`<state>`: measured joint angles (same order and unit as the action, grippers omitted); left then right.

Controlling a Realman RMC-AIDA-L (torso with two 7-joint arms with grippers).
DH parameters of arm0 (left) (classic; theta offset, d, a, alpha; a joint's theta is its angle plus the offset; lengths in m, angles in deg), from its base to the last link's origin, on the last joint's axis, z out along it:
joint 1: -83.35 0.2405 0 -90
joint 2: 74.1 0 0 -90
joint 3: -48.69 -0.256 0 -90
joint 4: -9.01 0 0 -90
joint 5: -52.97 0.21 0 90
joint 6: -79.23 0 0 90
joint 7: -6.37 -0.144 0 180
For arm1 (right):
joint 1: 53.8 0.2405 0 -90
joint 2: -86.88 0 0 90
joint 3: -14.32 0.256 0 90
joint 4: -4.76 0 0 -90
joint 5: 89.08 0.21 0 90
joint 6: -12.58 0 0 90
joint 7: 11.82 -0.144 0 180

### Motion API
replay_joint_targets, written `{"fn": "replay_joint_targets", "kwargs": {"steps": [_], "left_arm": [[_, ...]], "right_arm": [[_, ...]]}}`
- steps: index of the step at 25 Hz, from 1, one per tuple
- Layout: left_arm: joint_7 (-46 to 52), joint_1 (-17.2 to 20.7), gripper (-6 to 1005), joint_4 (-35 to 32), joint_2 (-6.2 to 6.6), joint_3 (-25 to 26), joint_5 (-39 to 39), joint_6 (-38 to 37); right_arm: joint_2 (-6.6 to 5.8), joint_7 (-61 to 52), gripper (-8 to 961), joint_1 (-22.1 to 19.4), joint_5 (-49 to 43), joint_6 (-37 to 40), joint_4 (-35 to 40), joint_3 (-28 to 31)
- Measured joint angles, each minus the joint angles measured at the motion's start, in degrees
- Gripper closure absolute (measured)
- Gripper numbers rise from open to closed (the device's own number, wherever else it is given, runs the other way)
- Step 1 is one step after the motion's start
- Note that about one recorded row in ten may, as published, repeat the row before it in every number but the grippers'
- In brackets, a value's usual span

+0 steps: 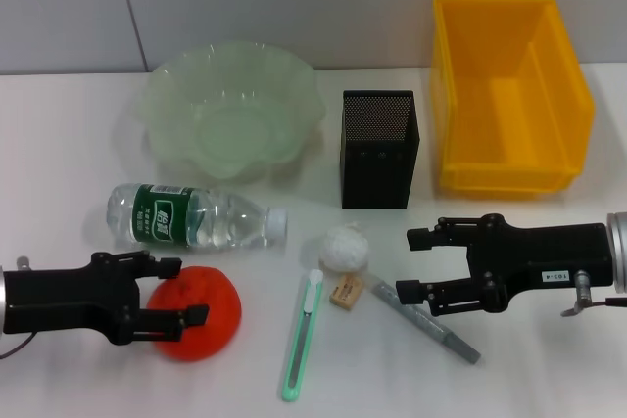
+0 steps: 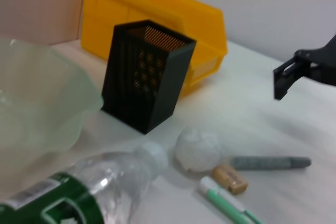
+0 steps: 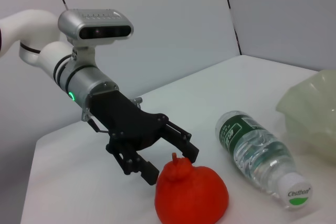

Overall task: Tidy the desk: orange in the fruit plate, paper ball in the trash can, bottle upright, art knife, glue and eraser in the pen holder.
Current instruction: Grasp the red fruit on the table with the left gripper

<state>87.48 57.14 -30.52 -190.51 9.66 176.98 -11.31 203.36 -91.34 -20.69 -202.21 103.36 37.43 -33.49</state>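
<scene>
A: Where is the left gripper (image 1: 188, 293)?

B: Low at about eight o'clock on the white table (image 1: 549, 389). Its black fingers are spread over the left part of the bright orange-red, knobbly fruit (image 1: 199, 312). The right wrist view shows the fingertips (image 3: 191, 151) right at the fruit's top, but I cannot tell whether they touch it.

A: And the right gripper (image 1: 413, 265)?

B: At about four o'clock, jaws apart, pointing towards the middle. It hangs over the grey cylindrical glue stick (image 1: 431, 324), which lies flat beneath the lower finger.

A: The small things?

B: Near six o'clock. The crumpled white paper ball (image 1: 346, 248) sits at the centre, the small tan eraser block (image 1: 347, 291) just beside it on the near side, and the mint-green art knife (image 1: 303, 335) lies lengthwise at seven o'clock of the eraser.

A: The bottle?

B: The clear plastic water bottle with a green label (image 1: 191, 216) lies on its side at nine o'clock, white cap towards the centre, just beyond the fruit.

A: The containers?

B: All at the far side. The pale green, wavy-rimmed translucent fruit plate (image 1: 171, 95) is at eleven o'clock, the black mesh square pen holder (image 1: 378, 168) stands upright at twelve, and the yellow plastic bin (image 1: 573, 95) is at one o'clock, just beside the holder.
</scene>
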Motion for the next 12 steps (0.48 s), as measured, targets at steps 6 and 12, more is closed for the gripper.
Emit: {"fn": "replay_joint_targets", "kwargs": {"steps": [6, 12], "left_arm": [[-0.85, 0.04, 153, 0.00, -0.62, -0.06, 1.24, 1.41], [-3.56, 0.14, 230, -0.48, -1.36, 0.06, 1.58, 2.58]], "right_arm": [[-0.02, -0.10, 144, 0.11, 0.00, 0.04, 0.02, 0.00], [-0.06, -0.56, 144, 0.29, 0.00, 0.33, 0.02, 0.00]]}}
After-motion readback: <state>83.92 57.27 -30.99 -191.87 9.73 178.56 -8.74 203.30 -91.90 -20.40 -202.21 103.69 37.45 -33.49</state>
